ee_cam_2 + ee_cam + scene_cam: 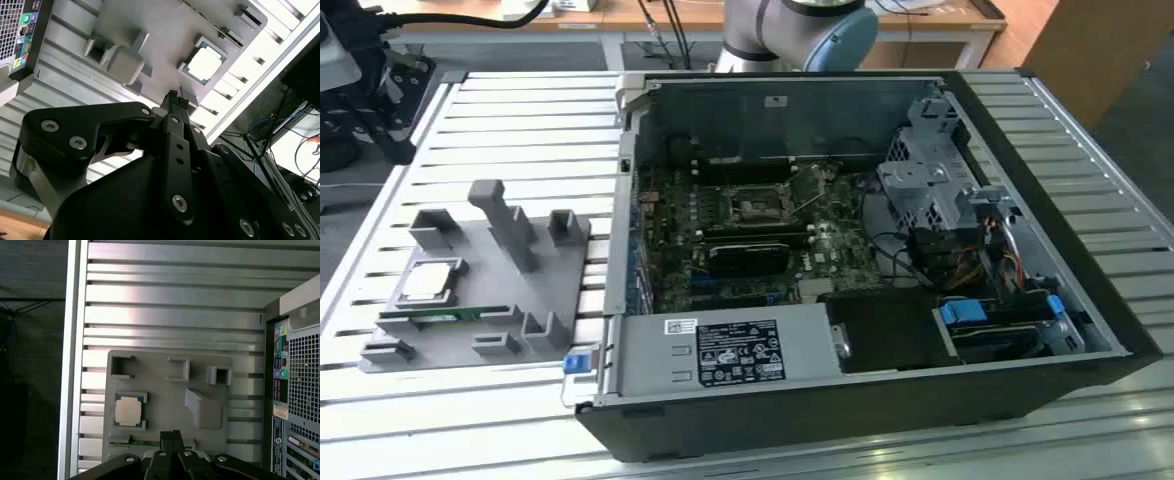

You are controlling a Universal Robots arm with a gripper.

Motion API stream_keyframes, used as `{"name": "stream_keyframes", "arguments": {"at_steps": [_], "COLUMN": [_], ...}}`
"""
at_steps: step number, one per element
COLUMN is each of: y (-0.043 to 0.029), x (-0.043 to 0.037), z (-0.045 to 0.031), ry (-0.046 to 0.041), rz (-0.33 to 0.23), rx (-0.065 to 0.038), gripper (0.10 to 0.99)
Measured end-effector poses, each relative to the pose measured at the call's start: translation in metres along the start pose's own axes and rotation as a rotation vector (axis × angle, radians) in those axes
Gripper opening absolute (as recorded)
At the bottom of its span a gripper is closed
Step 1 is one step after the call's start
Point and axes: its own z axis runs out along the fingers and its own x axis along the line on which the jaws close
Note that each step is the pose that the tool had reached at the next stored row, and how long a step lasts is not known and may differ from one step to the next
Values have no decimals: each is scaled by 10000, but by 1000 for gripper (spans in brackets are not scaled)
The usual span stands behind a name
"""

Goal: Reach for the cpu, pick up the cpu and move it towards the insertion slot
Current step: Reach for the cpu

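One slatted table bears an open computer case and, on the exterior view's left, a grey holder. The gripper stands clear of the holder, fingers together, empty. The insertion slot is bare. The cpu lies in the holder, untouched. Step judged: reach (fingers must part before any grasp).

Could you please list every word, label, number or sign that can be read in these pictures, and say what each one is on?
None can be read with certainty.
Black label on the power supply: white print, too small.
White sticker beside it: too small.
Pale sticker on the computer case's back: blurred.
Cpu: no legible print on its top.
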Motion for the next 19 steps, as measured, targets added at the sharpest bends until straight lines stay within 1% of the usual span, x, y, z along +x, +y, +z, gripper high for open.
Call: {"name": "stream_keyframes", "arguments": {"at_steps": [8, 10, 12, 19], "y": [0, 1, 2, -1], "x": [0, 18, 71, 385], "z": [0, -1, 0, 2], "ry": [1, 2, 1, 0], "rz": [0, 1, 0, 0], "rx": [0, 2, 1, 0], "gripper": [106, 106, 106, 106]}}
